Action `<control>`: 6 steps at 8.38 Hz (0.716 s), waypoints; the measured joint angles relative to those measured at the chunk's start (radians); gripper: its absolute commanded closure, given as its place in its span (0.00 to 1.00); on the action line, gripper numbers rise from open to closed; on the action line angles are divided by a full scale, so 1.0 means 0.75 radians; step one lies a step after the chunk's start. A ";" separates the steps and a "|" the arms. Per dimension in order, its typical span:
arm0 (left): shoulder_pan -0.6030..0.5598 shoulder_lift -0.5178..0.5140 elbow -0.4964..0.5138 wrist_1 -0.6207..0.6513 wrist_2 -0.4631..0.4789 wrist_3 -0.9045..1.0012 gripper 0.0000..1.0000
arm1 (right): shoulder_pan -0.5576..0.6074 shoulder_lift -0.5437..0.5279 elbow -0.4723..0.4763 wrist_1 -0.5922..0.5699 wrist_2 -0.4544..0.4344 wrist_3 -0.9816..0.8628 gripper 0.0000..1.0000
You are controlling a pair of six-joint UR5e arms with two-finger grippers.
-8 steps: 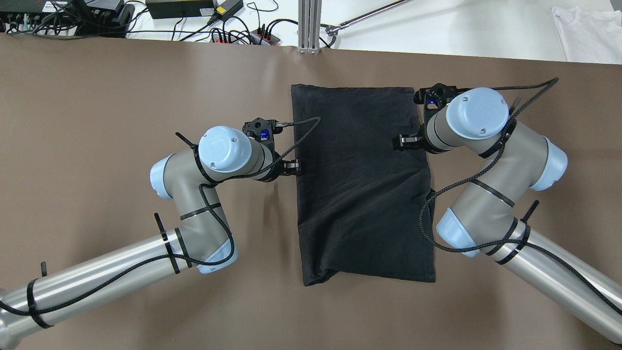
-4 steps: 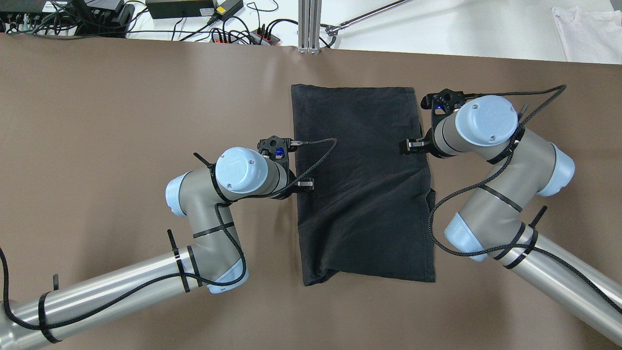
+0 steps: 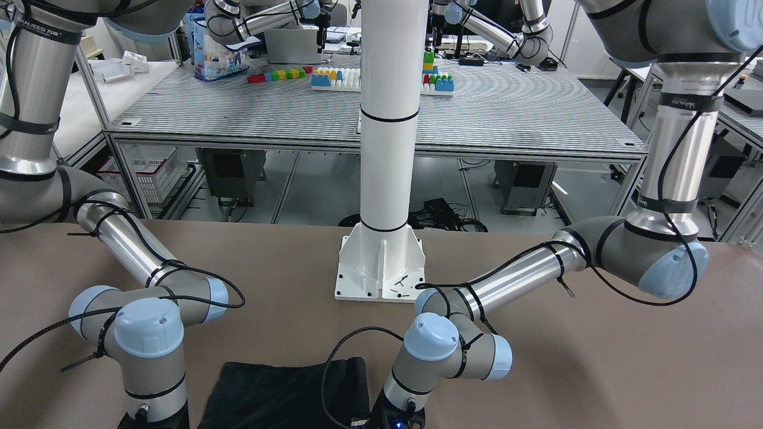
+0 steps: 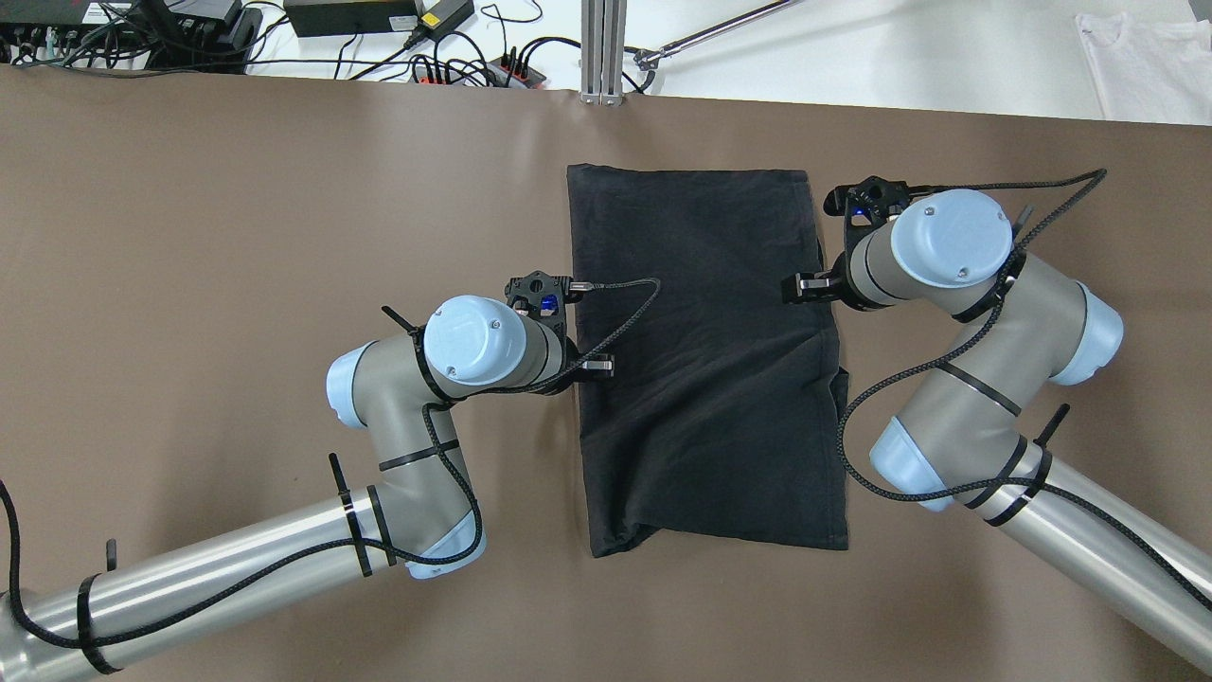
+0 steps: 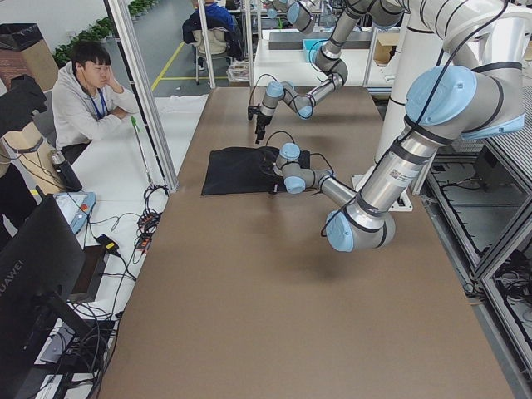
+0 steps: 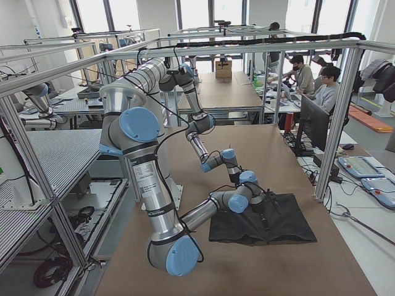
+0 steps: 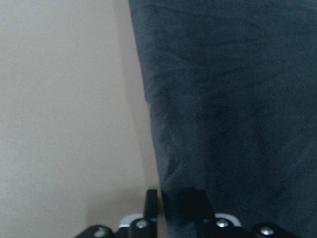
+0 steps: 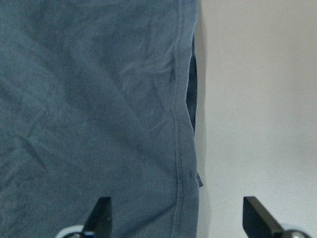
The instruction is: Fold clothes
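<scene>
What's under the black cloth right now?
The brown table; a lower layer of the cloth peeks out at its right edge. Anything else beneath is covered.

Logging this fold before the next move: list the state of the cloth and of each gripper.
black cloth: flat on the table, layered, near-left corner puckered.
left gripper: jaws almost together, seemingly pinching the cloth's left edge.
right gripper: jaws wide open, straddling the cloth's right edge.
</scene>
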 measured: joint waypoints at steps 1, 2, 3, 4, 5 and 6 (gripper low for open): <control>0.000 -0.001 -0.004 0.000 0.000 0.000 1.00 | 0.000 -0.001 0.001 0.001 0.000 0.000 0.06; 0.001 0.000 -0.008 0.000 0.002 0.000 1.00 | 0.000 -0.002 0.001 0.002 0.000 0.000 0.06; 0.000 0.003 -0.011 -0.001 0.003 0.000 1.00 | 0.000 -0.002 0.002 0.003 0.000 0.001 0.06; -0.004 0.007 -0.016 -0.002 0.003 0.001 1.00 | 0.000 -0.002 0.002 0.004 0.000 0.001 0.06; -0.011 0.024 -0.036 -0.002 -0.001 0.005 1.00 | -0.001 -0.002 0.003 0.004 0.001 0.001 0.06; -0.020 0.083 -0.094 -0.002 -0.006 0.025 1.00 | -0.002 -0.002 0.003 0.004 0.001 0.001 0.06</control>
